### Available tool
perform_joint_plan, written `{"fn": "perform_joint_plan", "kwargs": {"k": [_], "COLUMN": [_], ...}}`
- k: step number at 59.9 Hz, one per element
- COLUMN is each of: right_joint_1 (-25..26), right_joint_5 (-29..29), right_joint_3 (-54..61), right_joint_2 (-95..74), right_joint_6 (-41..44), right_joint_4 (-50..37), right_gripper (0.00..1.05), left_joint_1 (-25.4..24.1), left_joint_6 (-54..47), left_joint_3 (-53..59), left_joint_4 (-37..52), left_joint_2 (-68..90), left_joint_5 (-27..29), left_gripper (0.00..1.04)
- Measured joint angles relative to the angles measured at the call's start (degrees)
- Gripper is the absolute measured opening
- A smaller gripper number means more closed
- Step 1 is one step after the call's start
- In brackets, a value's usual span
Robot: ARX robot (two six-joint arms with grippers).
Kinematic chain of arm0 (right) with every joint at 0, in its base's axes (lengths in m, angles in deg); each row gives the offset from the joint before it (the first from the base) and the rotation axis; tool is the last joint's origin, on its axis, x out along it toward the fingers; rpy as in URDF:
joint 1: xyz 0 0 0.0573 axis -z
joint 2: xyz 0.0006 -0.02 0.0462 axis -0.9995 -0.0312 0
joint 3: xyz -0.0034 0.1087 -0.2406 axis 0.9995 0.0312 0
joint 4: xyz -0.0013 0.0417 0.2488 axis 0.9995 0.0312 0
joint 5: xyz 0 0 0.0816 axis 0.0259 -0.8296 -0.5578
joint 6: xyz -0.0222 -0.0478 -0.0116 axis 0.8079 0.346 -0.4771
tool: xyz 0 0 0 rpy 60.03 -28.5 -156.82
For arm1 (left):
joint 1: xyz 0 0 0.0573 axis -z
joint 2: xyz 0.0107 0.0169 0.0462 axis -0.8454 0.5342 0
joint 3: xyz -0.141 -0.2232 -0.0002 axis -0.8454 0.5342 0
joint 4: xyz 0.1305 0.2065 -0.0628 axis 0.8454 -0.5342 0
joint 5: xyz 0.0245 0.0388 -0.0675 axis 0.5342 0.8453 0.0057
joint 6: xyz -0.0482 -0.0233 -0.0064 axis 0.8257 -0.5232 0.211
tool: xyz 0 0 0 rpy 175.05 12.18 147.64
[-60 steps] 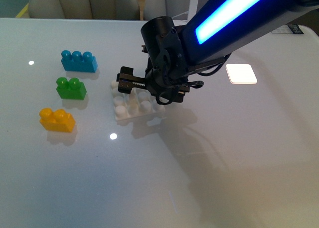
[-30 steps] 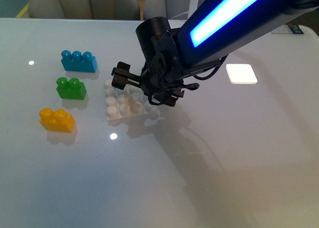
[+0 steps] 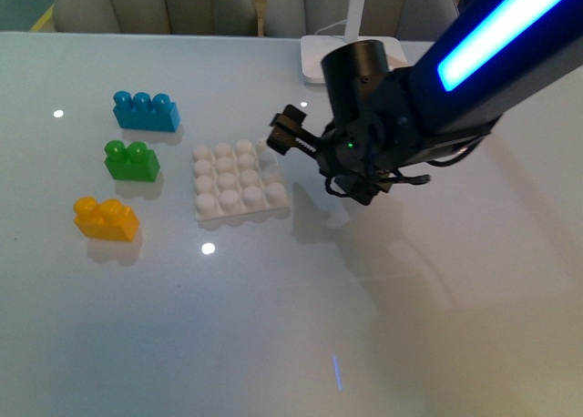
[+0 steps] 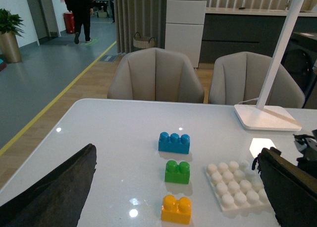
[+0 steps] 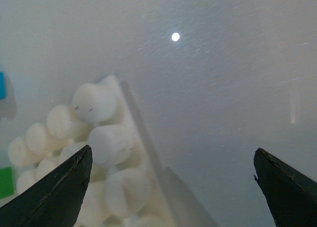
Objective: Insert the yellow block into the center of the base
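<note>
Retreat of right hand from above base to a spot just beside its far right corner; fingers spread wide, nothing held. Leaves base fully uncovered, all sixteen studs showing, flat on bench and as close to the bricks as half a second ago. Reads as base positioning finished, insertion itself not yet begun.

Yellow block untouched on bench, nearest the robot in a column of three bricks left of base, apart from it. Left hand, seen only in its own wrist view, likewise spread and empty, well apart from the bricks.

Green brick and blue brick in line beyond yellow block. White lamp foot at far edge, partly behind right arm. Two chairs past bench.

Nothing lying between yellow block and base centre. Green brick close beside yellow block, so probably little finger room on that side. Right arm hanging beside base, a possible obstacle from the right.
</note>
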Motion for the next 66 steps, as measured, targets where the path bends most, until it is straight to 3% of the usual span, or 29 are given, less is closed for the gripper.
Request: {"fn": "perform_joint_plan", "kwargs": {"k": [14, 31, 33, 37, 42, 51, 62, 66], "right_joint_1": [4.11, 4.22, 4.13, 4.50, 6.99, 10.73, 13.99, 15.02], "right_joint_5": [1.42, 0.09, 1.90, 12.07, 12.90, 9.73, 6.34, 5.27], "right_joint_3": [15.26, 36.81, 39.50, 49.72, 62.01, 74.99, 81.33, 82.86], "right_joint_2": [10.80, 36.33, 38.29, 43.85, 54.12, 69.24, 76.89, 80.59], "right_joint_6": [2.58, 15.15, 17.35, 27.61, 36.41, 41.33, 42.60, 43.06], "right_joint_4": [-7.85, -13.88, -16.31, -36.63, -50.62, -52.48, -48.89, -47.28], "right_gripper": [0.96, 0.96, 0.95, 0.81, 0.65, 0.39, 0.05, 0.02], "left_joint_1": [0.00, 0.00, 0.00, 0.00, 0.00, 0.00, 0.00, 0.00], "left_joint_6": [0.00, 0.00, 0.00, -0.02, 0.00, -0.02, 0.00, 0.00], "left_joint_3": [0.00, 0.00, 0.00, 0.00, 0.00, 0.00, 0.00, 0.00], "left_joint_4": [0.00, 0.00, 0.00, 0.00, 0.00, 0.00, 0.00, 0.00], "left_joint_2": [0.00, 0.00, 0.00, 0.00, 0.02, 0.00, 0.00, 0.00], "left_joint_5": [0.00, 0.00, 0.00, -0.09, 0.00, 0.00, 0.00, 0.00], "left_gripper": [0.97, 0.97, 0.97, 0.97, 0.97, 0.97, 0.97, 0.97]}}
